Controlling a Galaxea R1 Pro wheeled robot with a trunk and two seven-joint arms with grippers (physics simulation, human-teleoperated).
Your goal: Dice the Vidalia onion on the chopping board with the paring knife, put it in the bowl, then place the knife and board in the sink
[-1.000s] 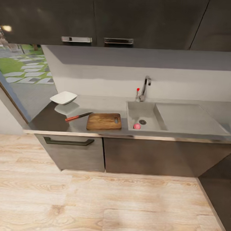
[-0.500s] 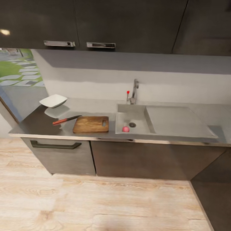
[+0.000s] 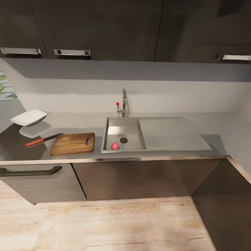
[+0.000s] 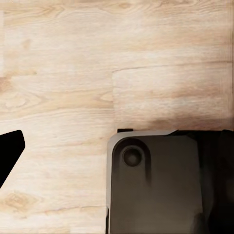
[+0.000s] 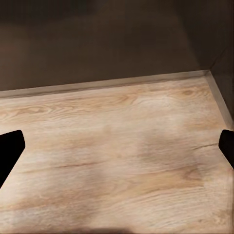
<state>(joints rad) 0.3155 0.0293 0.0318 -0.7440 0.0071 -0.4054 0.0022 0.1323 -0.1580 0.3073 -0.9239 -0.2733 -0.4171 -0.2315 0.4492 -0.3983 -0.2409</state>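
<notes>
Pink onion (image 3: 115,146) sits in the sink (image 3: 122,122); right jaws apart, one left fingertip set wide

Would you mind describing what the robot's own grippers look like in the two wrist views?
Little shows. The right gripper has two plain black, matte fingertips tapering to blunt points, without markings or cables. The left wrist view shows one similar black fingertip beside a dark rounded-corner body panel with a round recess.
</notes>
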